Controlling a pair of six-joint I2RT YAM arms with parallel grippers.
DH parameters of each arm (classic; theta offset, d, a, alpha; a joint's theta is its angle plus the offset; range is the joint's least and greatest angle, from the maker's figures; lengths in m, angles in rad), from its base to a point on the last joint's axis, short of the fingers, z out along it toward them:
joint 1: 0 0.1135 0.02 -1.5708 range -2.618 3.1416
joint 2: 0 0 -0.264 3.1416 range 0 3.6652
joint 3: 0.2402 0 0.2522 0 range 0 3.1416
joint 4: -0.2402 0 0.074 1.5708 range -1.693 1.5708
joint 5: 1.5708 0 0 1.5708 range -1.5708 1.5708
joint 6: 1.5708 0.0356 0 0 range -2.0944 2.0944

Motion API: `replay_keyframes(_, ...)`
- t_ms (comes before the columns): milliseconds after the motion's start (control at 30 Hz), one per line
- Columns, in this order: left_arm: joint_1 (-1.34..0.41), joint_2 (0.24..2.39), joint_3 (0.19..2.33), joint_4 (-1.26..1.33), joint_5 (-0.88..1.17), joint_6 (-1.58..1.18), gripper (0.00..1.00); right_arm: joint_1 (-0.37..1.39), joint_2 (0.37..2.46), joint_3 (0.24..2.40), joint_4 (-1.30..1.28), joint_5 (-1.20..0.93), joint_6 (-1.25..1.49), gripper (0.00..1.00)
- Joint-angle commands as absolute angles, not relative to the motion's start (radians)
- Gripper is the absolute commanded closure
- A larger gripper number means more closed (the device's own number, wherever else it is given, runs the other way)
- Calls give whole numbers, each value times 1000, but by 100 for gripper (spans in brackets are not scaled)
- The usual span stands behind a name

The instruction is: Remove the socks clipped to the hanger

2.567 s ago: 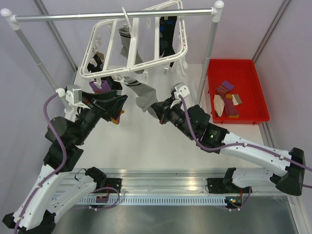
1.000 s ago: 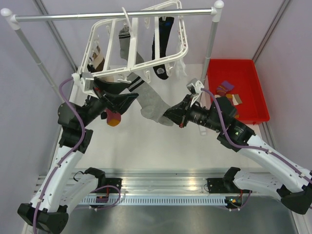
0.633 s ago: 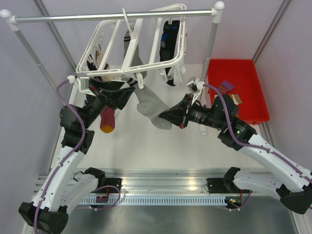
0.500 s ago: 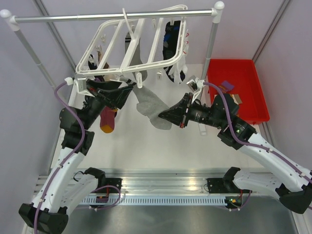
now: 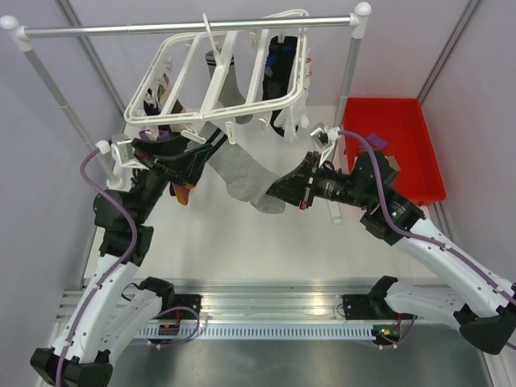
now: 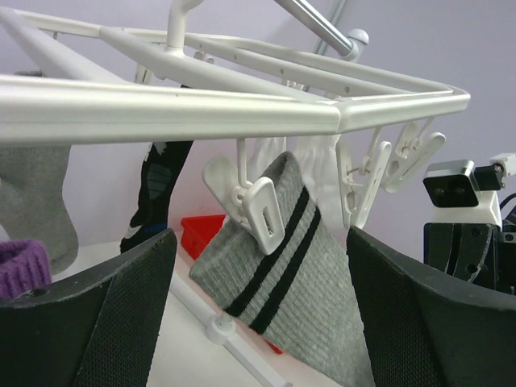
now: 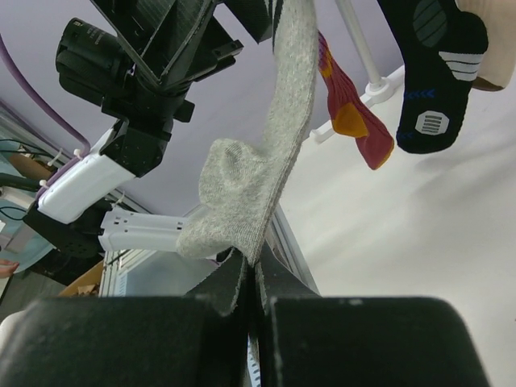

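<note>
The white hanger (image 5: 211, 97) hangs by its hook from the metal rail, with several socks clipped under it. A grey sock (image 5: 242, 171) with two black stripes at the cuff hangs from a white clip (image 6: 260, 211). My left gripper (image 5: 197, 157) is open, and its black fingers (image 6: 97, 314) stand on either side of that cuff and clip without touching them. My right gripper (image 5: 272, 192) is shut on the foot of the grey sock (image 7: 258, 173), pulling it out to the right. A maroon-and-orange sock (image 7: 351, 113) and a black-and-blue sock (image 7: 431, 72) hang behind.
The silver rail (image 5: 185, 27) on two posts spans the back. A red tray (image 5: 419, 161) at the right holds several loose socks, partly hidden by my right arm. A post (image 5: 347, 76) stands between hanger and tray.
The left gripper has opened wider and shifted a little under the hanger's front bar. The hanger has swung slightly. The right gripper still holds the grey sock's foot.
</note>
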State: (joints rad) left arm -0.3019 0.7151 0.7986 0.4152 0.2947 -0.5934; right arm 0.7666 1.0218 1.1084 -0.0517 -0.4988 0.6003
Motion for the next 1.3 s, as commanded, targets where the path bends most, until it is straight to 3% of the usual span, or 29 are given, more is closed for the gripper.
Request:
replay_keyframes(0, -296, 744, 818, 498, 347, -551, 12, 755, 1025, 1154, -8, -545, 630, 99)
replay_keyframes(800, -296, 819, 825, 678, 269, -618, 16, 735, 1025, 1151, 35, -606, 693, 99)
replay_keyframes(1267, -296, 811, 836, 655, 222, -641, 46, 715, 1014, 1127, 34, -606, 698, 99)
